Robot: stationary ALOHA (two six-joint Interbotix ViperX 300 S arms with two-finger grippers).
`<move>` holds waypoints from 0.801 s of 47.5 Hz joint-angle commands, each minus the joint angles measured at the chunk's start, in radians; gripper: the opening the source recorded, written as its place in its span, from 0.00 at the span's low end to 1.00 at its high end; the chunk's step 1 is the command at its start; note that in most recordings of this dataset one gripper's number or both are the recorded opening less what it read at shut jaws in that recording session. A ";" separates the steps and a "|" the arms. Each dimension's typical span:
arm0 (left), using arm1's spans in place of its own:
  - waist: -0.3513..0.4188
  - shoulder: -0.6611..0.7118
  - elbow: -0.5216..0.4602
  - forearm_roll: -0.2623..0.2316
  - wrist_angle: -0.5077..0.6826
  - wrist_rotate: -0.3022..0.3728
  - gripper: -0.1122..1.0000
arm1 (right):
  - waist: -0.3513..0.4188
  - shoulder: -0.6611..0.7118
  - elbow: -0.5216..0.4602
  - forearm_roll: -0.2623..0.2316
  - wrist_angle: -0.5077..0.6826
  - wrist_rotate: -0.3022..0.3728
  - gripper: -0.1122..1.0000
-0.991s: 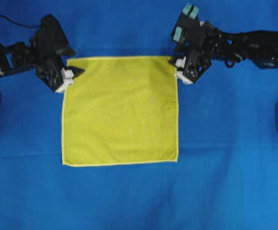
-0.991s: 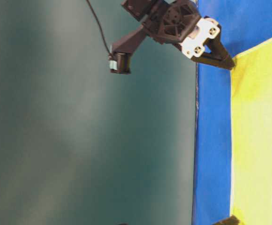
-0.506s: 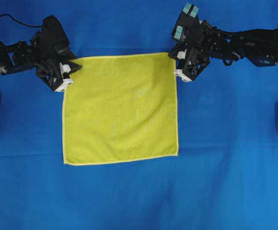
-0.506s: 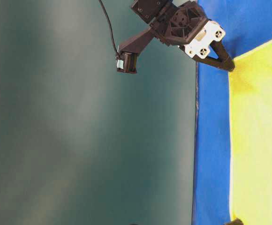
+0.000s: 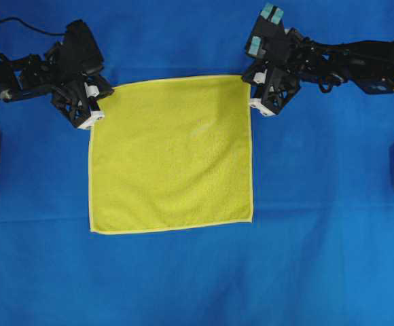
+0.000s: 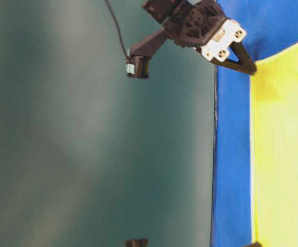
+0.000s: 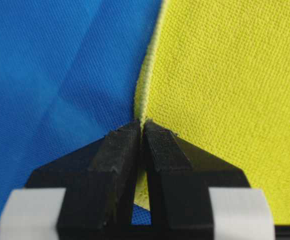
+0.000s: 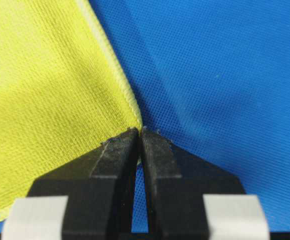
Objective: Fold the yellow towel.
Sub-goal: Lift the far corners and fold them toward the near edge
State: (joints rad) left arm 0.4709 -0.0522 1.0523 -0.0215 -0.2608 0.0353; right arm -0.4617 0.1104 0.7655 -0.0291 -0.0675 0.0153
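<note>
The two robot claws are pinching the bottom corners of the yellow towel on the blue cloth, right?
Not quite: both pinch the top corners. In the overhead view the left gripper and right gripper hold the yellow towel at its upper corners on the blue cloth.

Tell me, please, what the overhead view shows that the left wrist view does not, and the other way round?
Only the overhead view shows the whole yellow towel lying flat, with the right gripper at its other far corner. Only the left wrist view shows the left gripper closed on the towel's pale hem, which bunches up between the fingertips. Both show the left gripper at a towel corner on the blue cloth.
</note>
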 commanded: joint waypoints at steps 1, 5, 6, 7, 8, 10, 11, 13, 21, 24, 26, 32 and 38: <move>0.000 -0.066 -0.040 -0.002 0.067 0.012 0.12 | -0.008 -0.066 -0.002 0.000 0.025 0.002 0.13; -0.002 -0.106 -0.060 -0.002 0.118 0.034 0.12 | -0.008 -0.110 0.006 0.000 0.048 0.003 0.13; -0.002 -0.112 -0.061 0.000 0.126 0.041 0.12 | -0.008 -0.118 0.009 0.000 0.052 0.002 0.13; -0.002 -0.118 -0.063 -0.002 0.132 0.046 0.12 | -0.008 -0.127 0.011 0.000 0.055 0.003 0.13; -0.002 -0.124 -0.063 -0.002 0.135 0.052 0.12 | -0.008 -0.133 0.011 0.000 0.058 0.003 0.13; -0.002 -0.129 -0.061 -0.002 0.135 0.054 0.12 | -0.008 -0.143 0.015 0.000 0.058 0.003 0.13; -0.002 -0.130 -0.060 -0.002 0.135 0.054 0.12 | -0.008 -0.146 0.017 0.000 0.058 0.005 0.13; -0.002 -0.130 -0.058 0.000 0.140 0.051 0.12 | -0.008 -0.149 0.020 0.000 0.058 0.003 0.13; -0.034 -0.146 -0.051 -0.002 0.160 0.046 0.12 | 0.009 -0.153 0.021 0.000 0.055 0.005 0.13; -0.057 -0.160 -0.049 -0.002 0.176 0.046 0.12 | 0.032 -0.166 0.021 0.000 0.063 0.008 0.13; -0.077 -0.170 -0.049 -0.002 0.190 0.046 0.12 | 0.049 -0.175 0.025 0.002 0.075 0.009 0.13; -0.163 -0.221 -0.048 -0.002 0.244 0.043 0.12 | 0.112 -0.213 0.038 0.015 0.118 0.011 0.13; -0.278 -0.264 -0.037 -0.005 0.290 0.017 0.12 | 0.206 -0.244 0.063 0.041 0.140 0.012 0.13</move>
State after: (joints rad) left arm 0.2562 -0.2807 1.0170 -0.0230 0.0138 0.0660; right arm -0.3037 -0.0997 0.8268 -0.0015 0.0660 0.0291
